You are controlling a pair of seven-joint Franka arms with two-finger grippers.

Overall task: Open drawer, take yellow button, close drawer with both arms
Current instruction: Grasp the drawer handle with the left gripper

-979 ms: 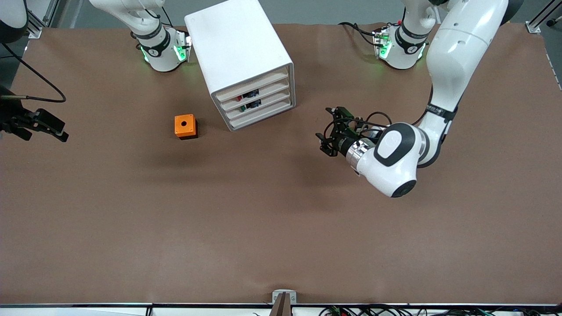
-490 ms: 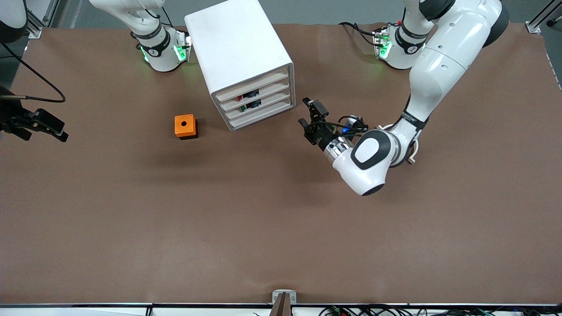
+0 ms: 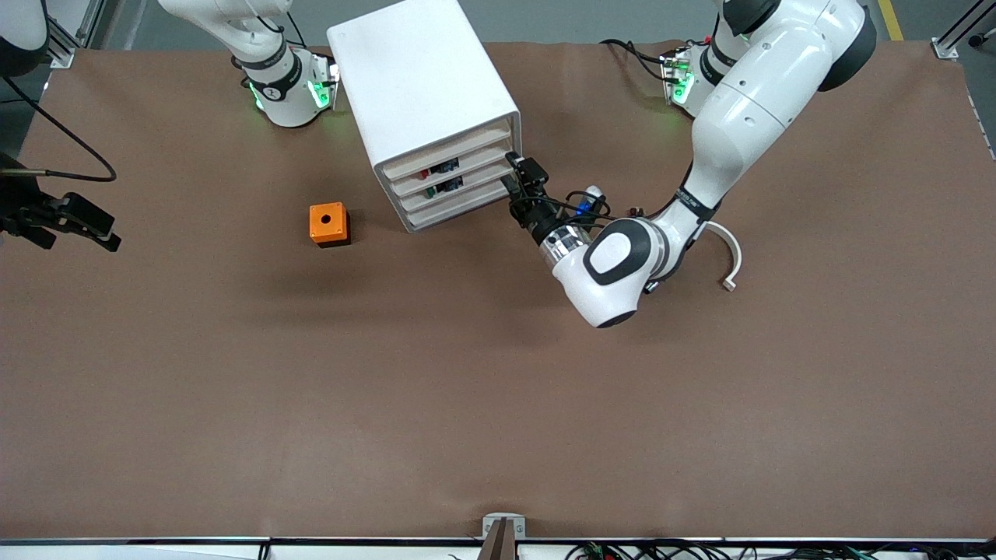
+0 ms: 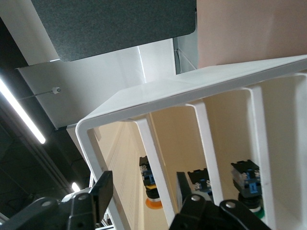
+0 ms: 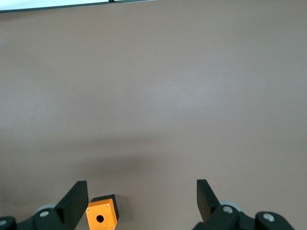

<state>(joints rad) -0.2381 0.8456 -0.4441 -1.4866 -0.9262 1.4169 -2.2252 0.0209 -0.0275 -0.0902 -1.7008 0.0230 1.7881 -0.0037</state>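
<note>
Front view: left gripper (image 3: 520, 180) at drawer cabinet (image 3: 424, 101) front corner, drawers not yet pulled out. Right gripper (image 3: 74, 219) waits at right arm's table end, orange box (image 3: 328, 224) untouched.

Left wrist view: fingers (image 4: 101, 191) part-spread, straddling a drawer front, nothing clamped. Button (image 4: 152, 189) inside drawer: likely tiny, light, rigid; pinch body sides.

Right wrist view: jaws wide, empty.

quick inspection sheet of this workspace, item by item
surface: brown table, bare over most of it
job's things: white drawer unit, drawers not pulled out; orange-capped button inside one, other small parts beside it
clutter: orange cube with a hole, nearer the front camera than the unit, toward the right arm's end
grippers: left pincer at the unit's front corner, fingers astride a drawer front's edge, not closed on it; right pincer open, over the table above the cube
cables: black cable at the right arm's end
surroundings: grey floor beyond the table, ceiling lights overhead
</note>
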